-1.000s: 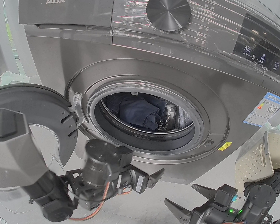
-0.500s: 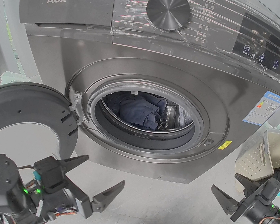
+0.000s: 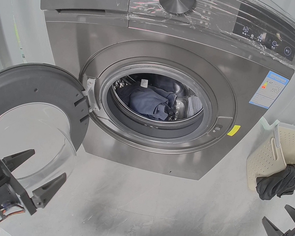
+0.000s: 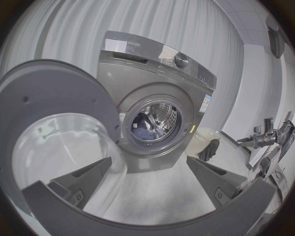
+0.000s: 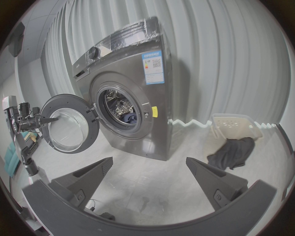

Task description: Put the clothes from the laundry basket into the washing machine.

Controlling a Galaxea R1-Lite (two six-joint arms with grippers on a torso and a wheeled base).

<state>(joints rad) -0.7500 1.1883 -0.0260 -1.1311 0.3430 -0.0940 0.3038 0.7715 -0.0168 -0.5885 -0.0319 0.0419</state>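
Observation:
The grey washing machine stands with its round door swung open to the left. Dark blue clothes lie inside the drum. To the right, a cream laundry basket stands upright, and a dark grey garment hangs over its front edge. My left gripper is open and empty, low in front of the door. My right gripper is open and empty, just below the garment. The right wrist view has the garment and basket beyond its fingers.
Pale curtains hang behind and beside the machine. Bare grey floor stretches between the two grippers and the machine. The open door juts out close to my left gripper.
The head view has pulled back from the machine. Both arms have drawn back to the lower corners; the left arm moved aside from below the drum opening. Both grippers stay open.

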